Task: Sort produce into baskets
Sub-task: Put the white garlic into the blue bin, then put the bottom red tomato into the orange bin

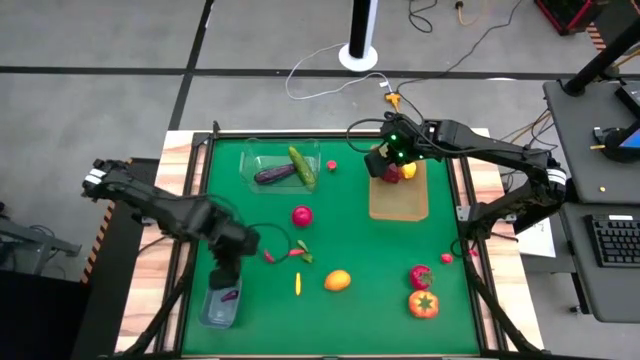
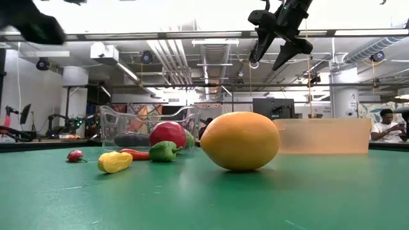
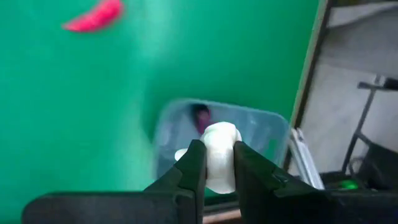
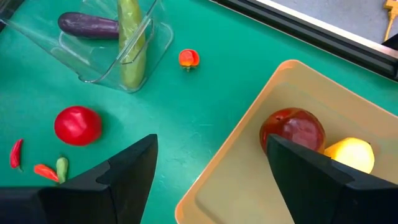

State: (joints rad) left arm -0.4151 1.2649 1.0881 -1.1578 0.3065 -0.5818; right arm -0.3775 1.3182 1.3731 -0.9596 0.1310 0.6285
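My left gripper [image 1: 222, 278] hovers over the bluish-grey tub [image 1: 219, 308] at the table's near left, shut on a small white rounded piece [image 3: 219, 138]. A small purple piece [image 3: 200, 116] lies in that tub. My right gripper [image 4: 211, 143] is open and empty above the tan tray [image 1: 400, 198] at the far right; the tray holds a dark red fruit [image 4: 292, 129] and a yellow fruit [image 4: 349, 155]. The clear tub [image 1: 281, 163] holds the purple eggplant [image 4: 88, 25] and green cucumber [image 4: 129, 37]. My left gripper pinches the white piece between its two fingers [image 3: 194, 163], which lie on its two opposite sides [image 3: 219, 171]. The fingers come from above, pointing down at the tub. The piece is lifted clear, above the tub's opening.
Loose on the green mat lie a red round fruit [image 1: 301, 215], small chillies [image 1: 287, 253], a yellow chilli [image 1: 297, 284], an orange fruit [image 1: 337, 280], a tomato [image 1: 423, 303], a red fruit [image 1: 421, 276] and a tiny orange-red piece [image 4: 188, 58].
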